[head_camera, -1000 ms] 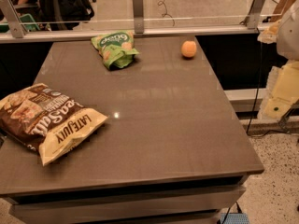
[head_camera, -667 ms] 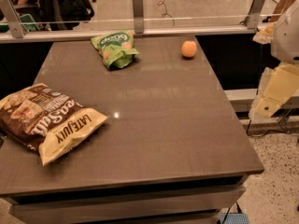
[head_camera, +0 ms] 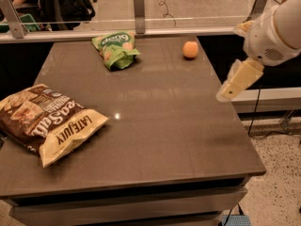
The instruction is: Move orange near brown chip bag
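The jaws are fully parted. My gripper (head_camera: 225, 93) hangs right of the orange (head_camera: 190, 49), apart from it, with the arm (head_camera: 275, 29) slanting down from the upper right. The orange sits on the surface (head_camera: 178, 126). The brown chip bag (head_camera: 47, 121) lies well apart to its left and nearer the camera.

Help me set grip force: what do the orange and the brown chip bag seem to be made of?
The orange: looks like real fruit, matte peel without glare. The brown chip bag: probably thin plastic film, judging by its crinkles and soft sheen. The gripper hangs by the edge of the table, apart from both.
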Robot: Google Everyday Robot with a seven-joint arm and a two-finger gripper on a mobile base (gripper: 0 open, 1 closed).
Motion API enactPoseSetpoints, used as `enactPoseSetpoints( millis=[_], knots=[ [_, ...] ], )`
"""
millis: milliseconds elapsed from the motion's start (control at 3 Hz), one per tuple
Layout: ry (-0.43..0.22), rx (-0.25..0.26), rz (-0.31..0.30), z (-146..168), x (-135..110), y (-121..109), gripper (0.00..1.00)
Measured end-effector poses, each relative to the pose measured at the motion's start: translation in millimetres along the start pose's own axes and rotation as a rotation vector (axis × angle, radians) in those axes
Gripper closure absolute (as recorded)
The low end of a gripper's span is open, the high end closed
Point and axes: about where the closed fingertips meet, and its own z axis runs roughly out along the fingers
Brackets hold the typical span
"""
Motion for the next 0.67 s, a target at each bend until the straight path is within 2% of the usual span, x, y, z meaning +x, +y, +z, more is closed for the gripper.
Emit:
enactPoseSetpoints(
  millis=[333,667],
  knots=[
    [-0.122,0.024,0.063,36,-8,-36,0.0],
    [-0.234,0.012,0.172,78,-4,-73,0.0]
  ],
)
